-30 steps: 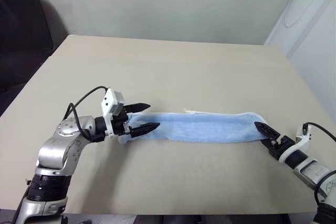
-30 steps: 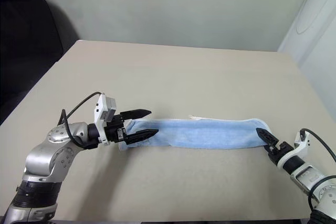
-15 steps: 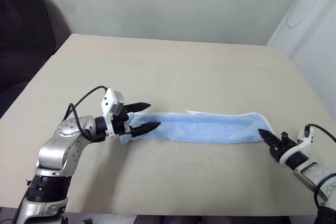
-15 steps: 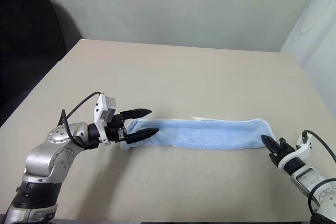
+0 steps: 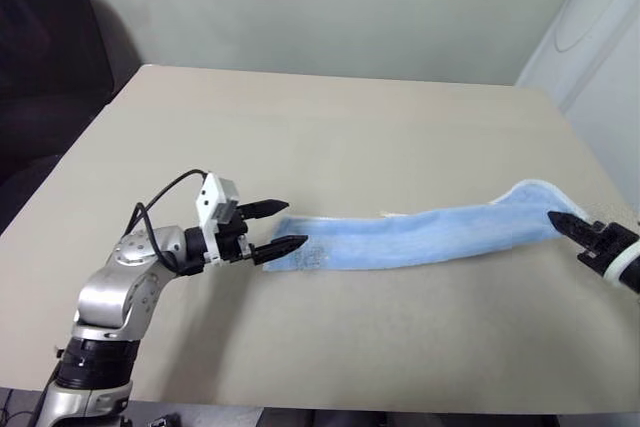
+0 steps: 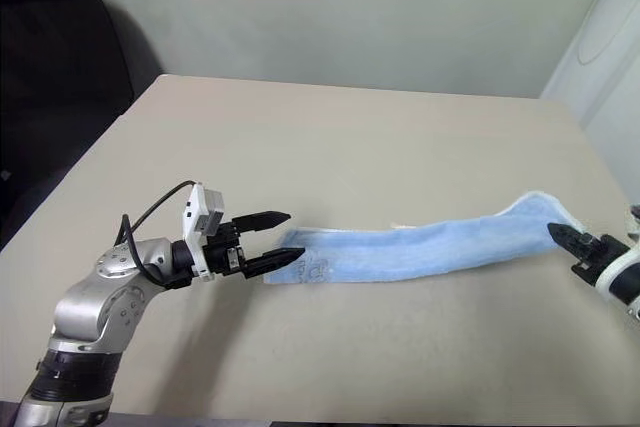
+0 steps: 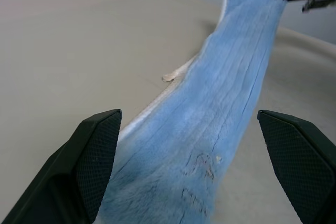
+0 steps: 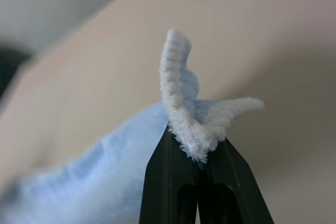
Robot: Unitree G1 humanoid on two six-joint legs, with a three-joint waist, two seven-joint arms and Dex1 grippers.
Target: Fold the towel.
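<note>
Left hand (image 5: 276,227) at the towel's near end, fingers spread wide, the cloth's end lying just by the fingertips, ungripped. One towel (image 5: 420,235), light blue, already a long narrow strip stretched across the counter (image 5: 330,137); dark embroidery near its left end. Right hand (image 5: 566,226) pinched tight on the far end's whitish edging, that end raised off the counter. Step, by my reading: carrying the right end over for the crosswise fold. Next calls for bringing it leftward to meet the left end squarely. Count: one towel, two hands.
</note>
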